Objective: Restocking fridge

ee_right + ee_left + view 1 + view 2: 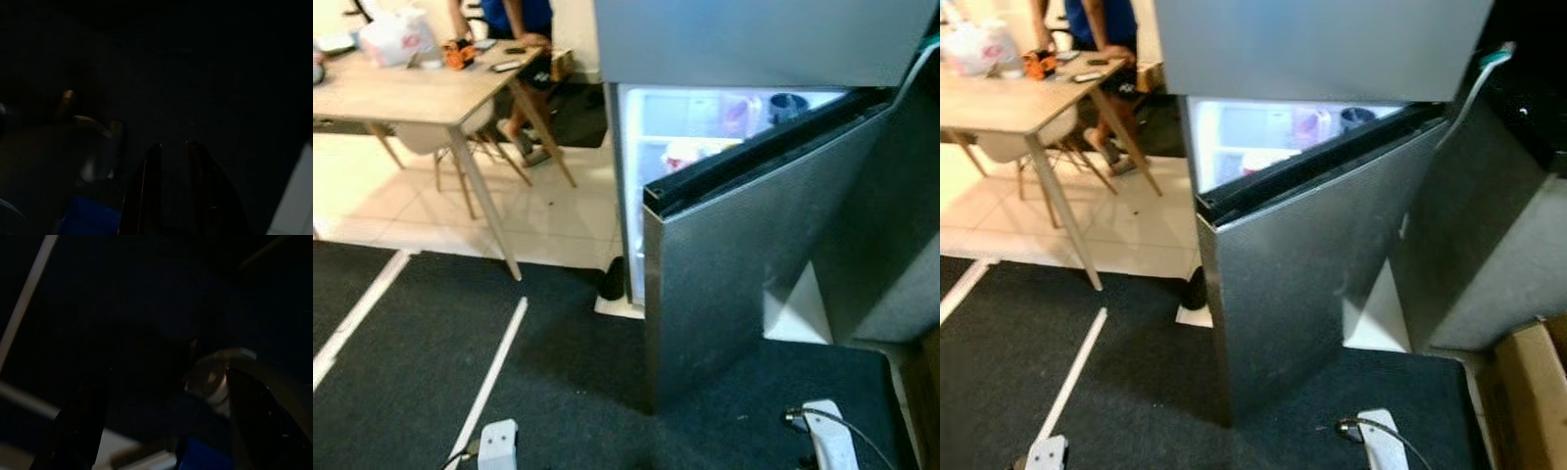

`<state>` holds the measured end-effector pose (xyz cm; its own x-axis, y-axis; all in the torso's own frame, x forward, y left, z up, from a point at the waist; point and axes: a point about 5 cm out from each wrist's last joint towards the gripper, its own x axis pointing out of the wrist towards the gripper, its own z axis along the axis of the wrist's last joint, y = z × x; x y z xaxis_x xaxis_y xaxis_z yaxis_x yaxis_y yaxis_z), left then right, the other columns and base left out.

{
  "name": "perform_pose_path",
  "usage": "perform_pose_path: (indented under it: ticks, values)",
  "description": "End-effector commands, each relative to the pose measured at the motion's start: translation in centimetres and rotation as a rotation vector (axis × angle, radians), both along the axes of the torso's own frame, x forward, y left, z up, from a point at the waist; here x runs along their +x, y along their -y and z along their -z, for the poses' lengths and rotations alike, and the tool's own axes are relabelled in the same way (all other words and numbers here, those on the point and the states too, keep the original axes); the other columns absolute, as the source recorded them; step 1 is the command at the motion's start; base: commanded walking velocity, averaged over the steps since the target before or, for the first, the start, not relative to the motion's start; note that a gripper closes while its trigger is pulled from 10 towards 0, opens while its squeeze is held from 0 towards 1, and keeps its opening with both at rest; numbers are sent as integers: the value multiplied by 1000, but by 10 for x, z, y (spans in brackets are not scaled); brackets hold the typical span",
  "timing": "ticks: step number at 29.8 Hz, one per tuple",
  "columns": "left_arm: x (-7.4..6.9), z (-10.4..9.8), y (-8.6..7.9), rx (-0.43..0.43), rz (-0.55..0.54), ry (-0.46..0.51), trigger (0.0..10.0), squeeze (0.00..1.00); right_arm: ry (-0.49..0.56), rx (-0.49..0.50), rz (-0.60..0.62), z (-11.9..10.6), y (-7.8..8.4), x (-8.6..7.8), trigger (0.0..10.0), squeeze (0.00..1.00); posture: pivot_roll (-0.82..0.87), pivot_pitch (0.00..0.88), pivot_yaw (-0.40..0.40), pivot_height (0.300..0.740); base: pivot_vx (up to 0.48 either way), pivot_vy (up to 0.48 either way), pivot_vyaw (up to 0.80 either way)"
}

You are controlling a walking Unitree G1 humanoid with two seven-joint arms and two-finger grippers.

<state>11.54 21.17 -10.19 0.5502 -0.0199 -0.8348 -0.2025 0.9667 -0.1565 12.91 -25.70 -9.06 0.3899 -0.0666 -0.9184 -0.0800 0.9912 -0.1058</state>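
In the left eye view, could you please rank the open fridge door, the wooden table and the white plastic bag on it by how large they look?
1. fridge door, though it is nearest the camera, which flatters it.
2. wooden table, partly cut off at the frame's edge.
3. white plastic bag, clearly smallest.

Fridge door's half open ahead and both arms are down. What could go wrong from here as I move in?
1. The fridge door stands only partly open across the lit interior; walking straight in could bump it.
2. A person stands at the wooden table to the left; turning that way may crowd them.
3. A cardboard box sits low right, a possible trip point.
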Motion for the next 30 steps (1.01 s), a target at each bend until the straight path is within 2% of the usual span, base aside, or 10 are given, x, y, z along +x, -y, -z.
perform_pose_path:
  ticks: [1, 5, 13, 18, 24, 30]
  values:
    - [-6, 2, -2, -31, -36, -29, 10000, 0, 52, 21, -10, -4, -6, 14, 10000, 0, -35, 0, 28, 740, 0, 0, 725]
    - [-4, 1, -4, -23, -26, -23, 10000, 0, 68, 16, -22, -6, -8, 21, 10000, 0, -30, 0, 28, 740, 0, 0, 725]
    - [0, 0, -4, -29, -33, -13, 10000, 0, 57, 8, -57, -5, -10, 21, 10000, 0, -27, 0, 20, 740, 0, 0, 725]
    - [0, 1, -1, -50, -38, -22, 10000, 0, 72, 13, -36, -5, -11, 21, 10000, 0, -27, 0, 21, 740, 0, 0, 713]
    - [-1, 1, -1, -55, -30, -24, 10000, 0, 86, 20, 24, -5, -11, 22, 10000, 0, -28, 0, 26, 740, 0, 0, 0]
    - [-4, 1, -3, -54, -29, -31, 10000, 0, 88, 33, 34, -4, -12, 21, 10000, 0, -30, 0, 28, 740, 337, 0, 0]
